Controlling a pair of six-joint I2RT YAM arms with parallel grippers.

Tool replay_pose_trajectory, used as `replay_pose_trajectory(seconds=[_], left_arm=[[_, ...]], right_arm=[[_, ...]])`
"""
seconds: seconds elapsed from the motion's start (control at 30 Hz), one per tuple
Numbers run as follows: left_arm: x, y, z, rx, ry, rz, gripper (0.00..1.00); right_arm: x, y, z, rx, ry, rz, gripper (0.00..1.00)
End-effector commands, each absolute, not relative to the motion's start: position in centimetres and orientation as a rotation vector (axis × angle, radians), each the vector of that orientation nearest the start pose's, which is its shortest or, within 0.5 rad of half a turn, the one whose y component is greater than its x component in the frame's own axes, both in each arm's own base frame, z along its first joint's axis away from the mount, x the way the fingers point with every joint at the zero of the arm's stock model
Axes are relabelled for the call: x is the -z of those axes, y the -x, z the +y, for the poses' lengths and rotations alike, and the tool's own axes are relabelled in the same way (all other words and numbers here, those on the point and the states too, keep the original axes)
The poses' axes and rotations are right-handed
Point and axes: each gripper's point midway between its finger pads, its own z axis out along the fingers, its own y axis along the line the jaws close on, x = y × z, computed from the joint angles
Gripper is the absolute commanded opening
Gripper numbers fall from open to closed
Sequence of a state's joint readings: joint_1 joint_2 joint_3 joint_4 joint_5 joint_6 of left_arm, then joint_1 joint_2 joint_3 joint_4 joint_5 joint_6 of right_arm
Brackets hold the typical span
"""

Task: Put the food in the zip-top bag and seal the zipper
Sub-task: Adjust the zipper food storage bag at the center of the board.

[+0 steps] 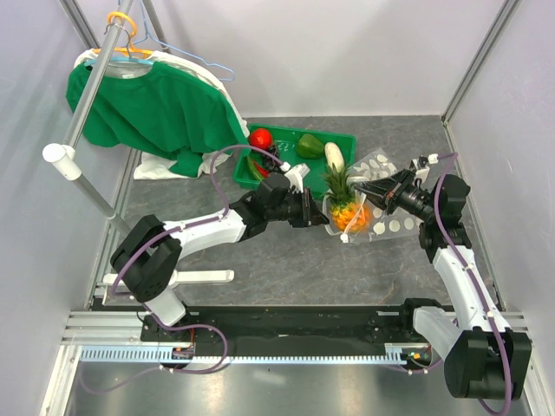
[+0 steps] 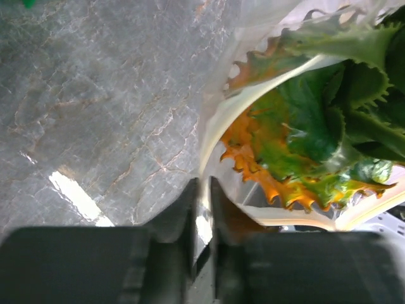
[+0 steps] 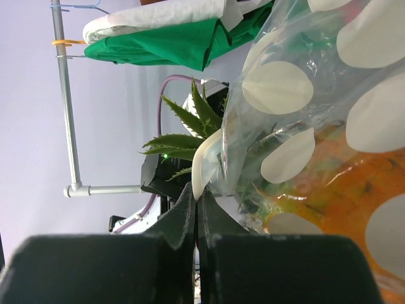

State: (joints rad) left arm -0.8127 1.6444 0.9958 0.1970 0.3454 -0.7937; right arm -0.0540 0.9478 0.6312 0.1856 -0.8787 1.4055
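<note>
1. Black fingers (image 2: 172, 221) of the left pincer (image 2: 202, 190) sit closest. They are pressed together on the thin edge of the zip-top bag (image 2: 218, 95).
2. Just past its tips, inside the bag, is the pineapple (image 2: 297, 145). It is orange with spiky green leaves.
3. The right pincer (image 3: 195, 196) is pinched tight too. It grips the white zipper (image 3: 204, 158) strip on the other side of the bag's mouth.
4. Between the two pincers the spotty bag is held with its mouth open. The pineapple's leafy top pokes out of it.
5. Behind the left pincer stands a green tray (image 1: 347, 139). A red tomato (image 1: 260, 137), a green pepper (image 1: 309, 145) and a white vegetable (image 1: 334, 156) lie in it.
6. Farther off on the left pincer's side, a green shirt (image 1: 156, 104) hangs on a rail.
</note>
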Motion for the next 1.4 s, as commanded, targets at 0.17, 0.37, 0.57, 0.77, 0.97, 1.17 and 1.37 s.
replay_pose_trajectory(seconds=[0.17,0.37,0.57,0.77,0.97,1.17,1.37], left_arm=[[-20.5,-23.5,-38.7,1.336,-0.432,2.283,0.02],[-23.5,-20.6,-37.6,1.375,-0.562,2.377,0.02],[-26.2,-20.2,-37.2,1.378,-0.672,2.38,0.02],[-30.9,-18.8,-38.0,1.723,-0.768,2.305,0.02],[-34.3,-14.9,-37.4,1.918,-0.981,2.142,0.02],[-23.2,-20.5,-37.0,1.598,-0.574,2.563,0.02],[-25.5,-23.3,-37.8,1.494,-0.659,2.375,0.2]], right_arm=[[-26.2,-27.1,14.1,-1.474,-0.579,2.011,0.0],[-24.6,-26.8,10.1,-0.924,-0.404,2.173,0.0],[-26.8,-25.3,7.7,-0.649,-0.19,2.208,0.0],[-28.5,-23.8,8.2,-0.652,-0.101,2.23,0.0],[-29.6,-21.7,9.5,-0.739,0.015,2.228,0.0],[-21.3,-23.3,8.4,-0.673,-0.093,2.394,0.0],[-24.2,-26.1,8.1,-0.633,-0.05,2.272,0.0]])
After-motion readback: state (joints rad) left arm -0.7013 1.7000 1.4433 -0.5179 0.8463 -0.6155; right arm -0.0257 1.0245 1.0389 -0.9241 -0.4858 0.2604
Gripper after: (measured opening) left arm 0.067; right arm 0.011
